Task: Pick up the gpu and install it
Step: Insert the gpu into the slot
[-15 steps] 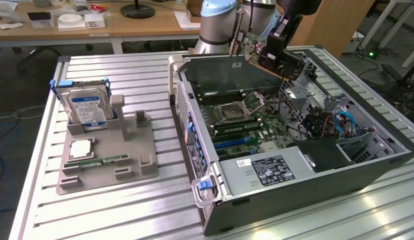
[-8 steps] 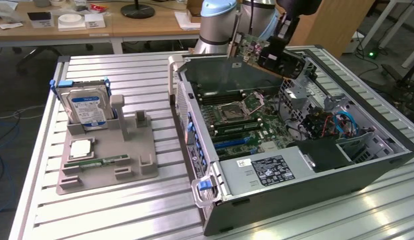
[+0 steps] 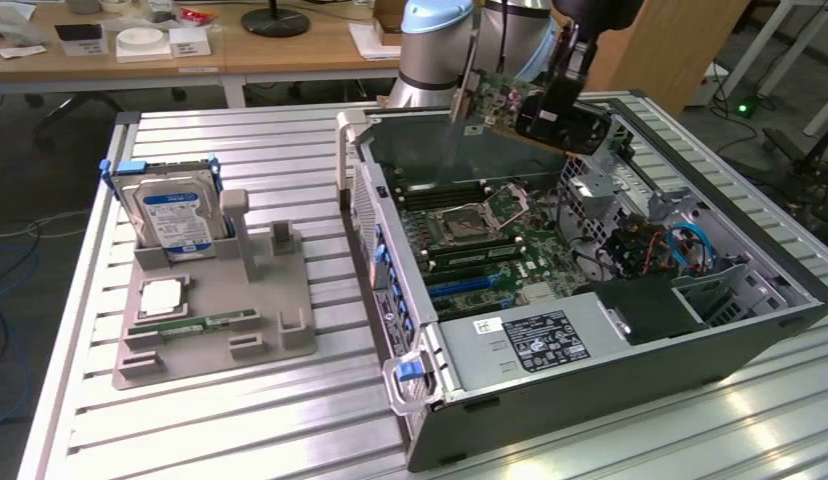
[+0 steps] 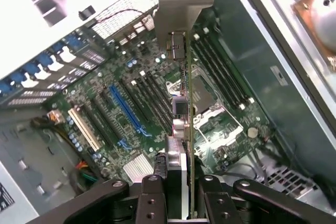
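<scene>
Plainly, the claw was clenched on the gpu, holding it in the air above the open computer case, clear of the motherboard. Seen from the wrist, the card hung edge-on with its silver bracket at the end away from the claw. At the exterior view's left, a hard drive stood in a grey holder on the bench.

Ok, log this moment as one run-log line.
gripper: shut on gpu | gpu: edge-on, above open computer case, over motherboard | slot: not yet seated
</scene>
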Robot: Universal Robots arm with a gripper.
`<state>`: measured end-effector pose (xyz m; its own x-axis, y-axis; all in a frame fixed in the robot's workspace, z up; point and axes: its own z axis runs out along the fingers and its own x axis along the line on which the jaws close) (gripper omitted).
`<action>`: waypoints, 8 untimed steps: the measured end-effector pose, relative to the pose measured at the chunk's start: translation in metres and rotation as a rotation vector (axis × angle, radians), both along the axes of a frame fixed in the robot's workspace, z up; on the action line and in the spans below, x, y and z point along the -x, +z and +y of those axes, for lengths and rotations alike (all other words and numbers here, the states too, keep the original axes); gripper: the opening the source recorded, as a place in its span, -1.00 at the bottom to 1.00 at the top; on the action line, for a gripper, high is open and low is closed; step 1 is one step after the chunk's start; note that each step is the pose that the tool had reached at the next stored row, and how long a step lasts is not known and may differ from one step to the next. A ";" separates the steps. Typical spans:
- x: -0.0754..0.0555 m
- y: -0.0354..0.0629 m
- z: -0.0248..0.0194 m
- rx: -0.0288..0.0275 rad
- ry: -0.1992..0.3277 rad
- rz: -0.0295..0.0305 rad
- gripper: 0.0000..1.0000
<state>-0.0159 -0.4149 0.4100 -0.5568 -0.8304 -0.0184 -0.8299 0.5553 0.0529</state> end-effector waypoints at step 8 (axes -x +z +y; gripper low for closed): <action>0.000 -0.0001 0.0000 0.0000 0.145 0.0000 -0.44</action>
